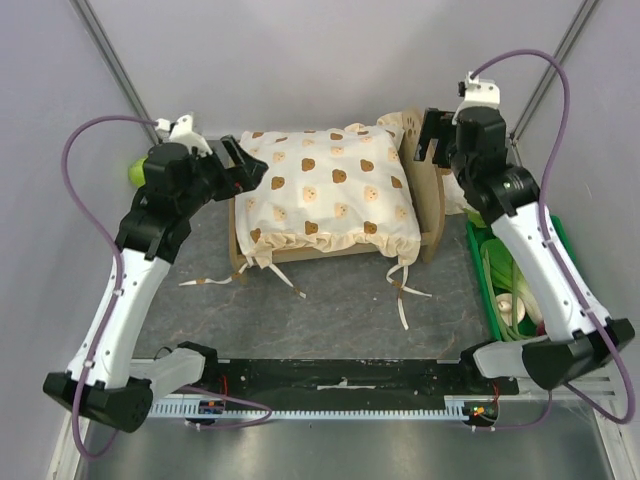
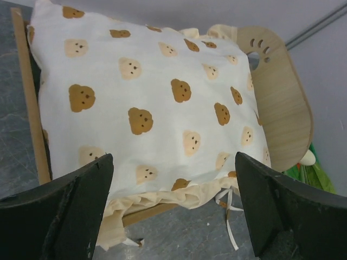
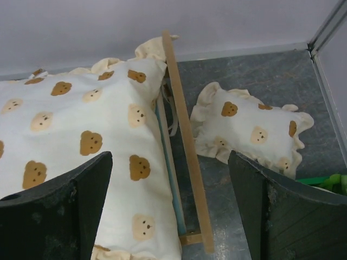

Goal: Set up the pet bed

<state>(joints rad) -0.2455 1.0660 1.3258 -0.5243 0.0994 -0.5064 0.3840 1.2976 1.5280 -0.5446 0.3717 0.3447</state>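
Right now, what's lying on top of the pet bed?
A cream bear-print cushion fills the pet bed, hiding its fabric base except a blue sliver by the side rail. The small frilled pillow lies outside the frame, not on it.

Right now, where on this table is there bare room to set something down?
The widest bare stretch of table lies between the pet bed and the arm bases, crossed by the cushion ties. A smaller patch sits left of the bed, under the left arm. The right side is crowded: headboard, frilled pillow and green bin.
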